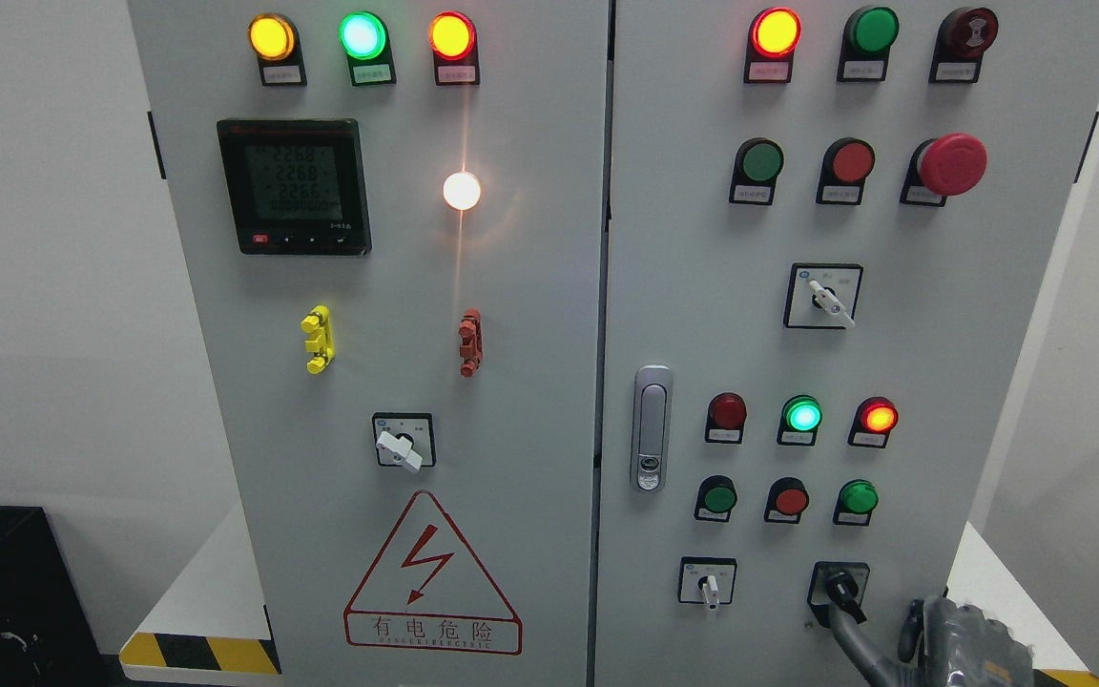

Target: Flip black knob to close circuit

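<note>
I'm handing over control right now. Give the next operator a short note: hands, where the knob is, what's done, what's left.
Right hand: at the bottom right corner, just right of the black knob, one finger reaching up to it; no full grasp visible.
Left hand: out of view.
Black knob: lower right of the right door, beside a white knob; handle points down-right.
Done: hand brought to the knob.
Left: turn the knob; whether it has switched cannot be told.

The meter (pixel 294 186) reads 2268; the warning triangle (pixel 432 577) reads 有电危险.
</note>
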